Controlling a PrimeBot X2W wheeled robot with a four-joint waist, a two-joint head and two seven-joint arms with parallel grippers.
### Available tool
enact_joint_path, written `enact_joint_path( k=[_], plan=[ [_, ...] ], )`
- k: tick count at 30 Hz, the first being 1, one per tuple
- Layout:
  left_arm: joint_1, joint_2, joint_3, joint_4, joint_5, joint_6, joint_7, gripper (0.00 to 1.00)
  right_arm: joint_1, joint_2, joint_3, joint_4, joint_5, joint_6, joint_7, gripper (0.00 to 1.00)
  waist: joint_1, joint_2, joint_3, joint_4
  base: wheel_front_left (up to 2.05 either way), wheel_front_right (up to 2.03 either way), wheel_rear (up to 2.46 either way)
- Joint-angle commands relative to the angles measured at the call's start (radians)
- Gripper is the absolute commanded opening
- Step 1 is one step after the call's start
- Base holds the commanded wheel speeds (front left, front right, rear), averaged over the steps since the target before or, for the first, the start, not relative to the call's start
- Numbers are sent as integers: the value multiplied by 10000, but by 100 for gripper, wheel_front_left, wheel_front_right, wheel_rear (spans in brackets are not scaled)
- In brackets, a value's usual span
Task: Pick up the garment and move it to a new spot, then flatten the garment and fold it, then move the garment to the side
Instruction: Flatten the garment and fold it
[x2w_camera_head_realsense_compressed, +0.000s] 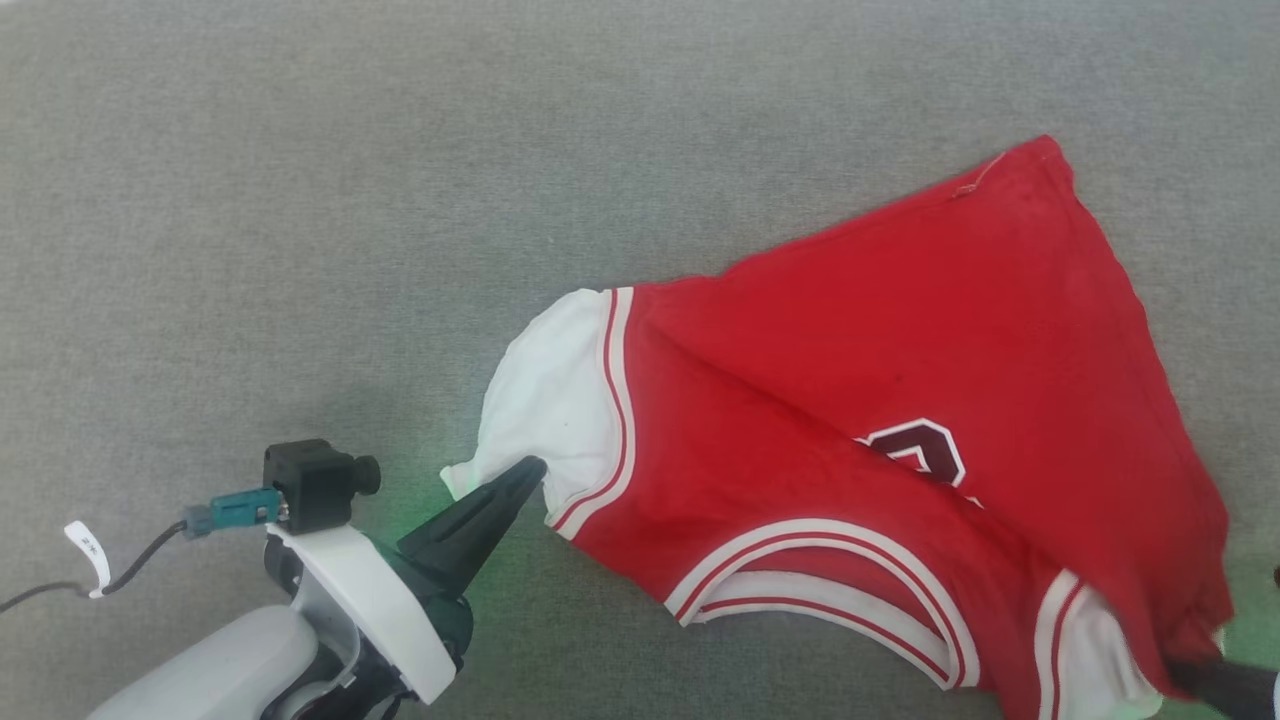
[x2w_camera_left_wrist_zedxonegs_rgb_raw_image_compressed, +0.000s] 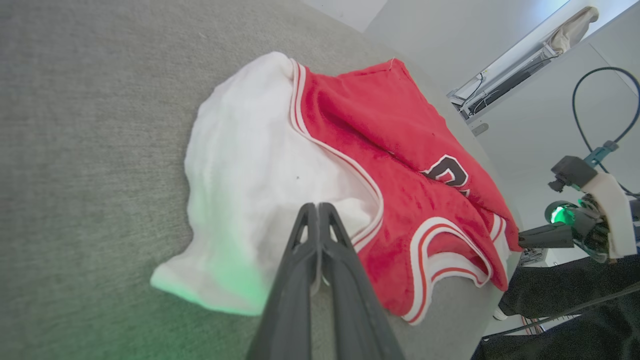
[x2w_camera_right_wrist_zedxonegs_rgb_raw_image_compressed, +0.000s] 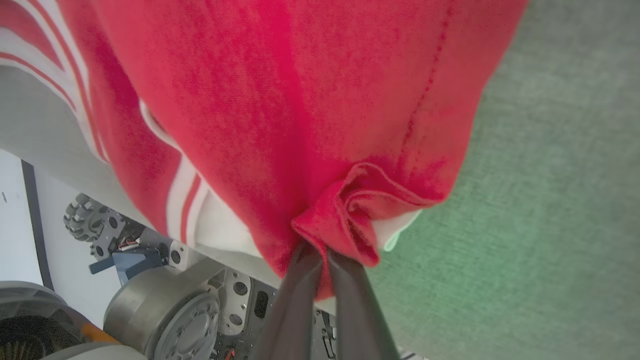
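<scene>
Loosely rumpled red garment (x2w_camera_head_realsense_compressed: 900, 330), white sleeves; right pincer (x2w_camera_right_wrist_zedxonegs_rgb_raw_image_compressed: 320, 248) clamps it, left pincer (x2w_camera_head_realsense_compressed: 535, 468) closed at sleeve.

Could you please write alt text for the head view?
A red garment with white sleeves lies rumpled on a grey surface. The shut left tool points at one sleeve; the right tool pinches its red edge at lower right.

red jersey shirt with white sleeves (x2w_camera_head_realsense_compressed: 900, 330): near sleeve cut by head view's bottom edge | dark maroon white-outlined lettering (x2w_camera_head_realsense_compressed: 915, 450): half under fold, unreadable | right gripper (x2w_camera_right_wrist_zedxonegs_rgb_raw_image_compressed: 320, 255): fingertips buried in bunched cloth | left gripper (x2w_camera_left_wrist_zedxonegs_rgb_raw_image_compressed: 317, 207): grip on sleeve unclear
</scene>
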Motion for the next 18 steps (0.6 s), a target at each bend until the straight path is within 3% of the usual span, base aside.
enact_joint_path(
  k=[1, 6, 13, 18],
  plan=[
    [103, 57, 4, 9, 14, 20, -3, 0, 6, 315, -371, -187, -388, 4, -219, 97, 0, 1, -6, -65, 0, 0, 0],
    [196, 121, 32, -23, -12, 20, -3, 0, 259, 697, -1155, -958, -641, 4, -304, 100, 0, 1, -62, -120, 0, 0, 0],
    [226, -149, 57, -241, 160, 20, -3, 0, 1317, 726, -4159, -2574, -555, 4, 324, 100, 0, 1, -58, 205, 0, 0, 0],
    [-63, -405, -68, -310, 290, 20, -4, 0, 297, 499, -5594, -2903, -440, 4, 1138, 100, 0, 1, 256, 539, 0, 0, 0]
  ],
)
